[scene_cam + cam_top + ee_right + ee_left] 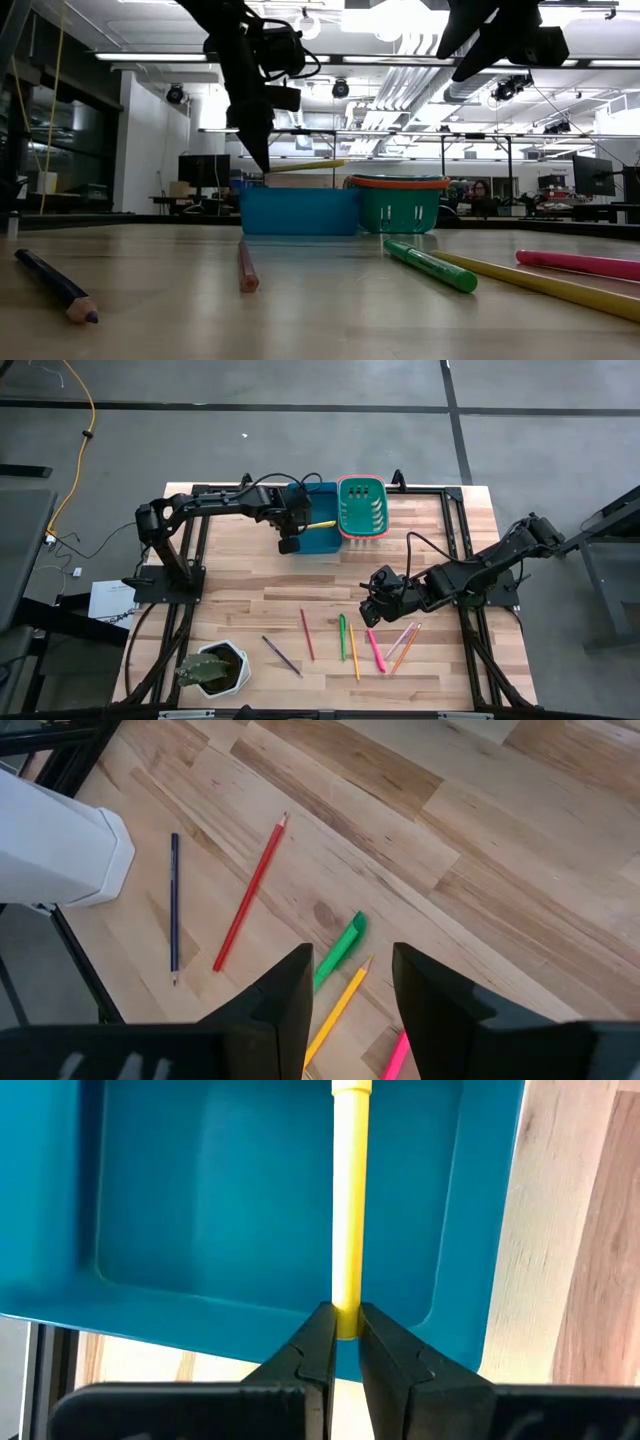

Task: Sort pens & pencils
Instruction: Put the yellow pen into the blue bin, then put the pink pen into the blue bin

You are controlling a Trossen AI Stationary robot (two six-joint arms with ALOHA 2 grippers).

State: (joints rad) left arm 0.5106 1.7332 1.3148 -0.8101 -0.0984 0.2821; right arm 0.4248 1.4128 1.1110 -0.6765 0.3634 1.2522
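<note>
Purple pencil [55, 285] lies partly cut off at frame edge.

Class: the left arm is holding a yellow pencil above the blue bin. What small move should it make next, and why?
Probably open the left end effector and drop the yellow pencil. It grips one end, and the rest already hangs over the blue bin, above its floor, so it should fall inside.

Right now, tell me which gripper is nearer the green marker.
Right. The right gripper hovers just beside the green marker; the left gripper is far off over the blue bin, holding a yellow pencil.
</note>
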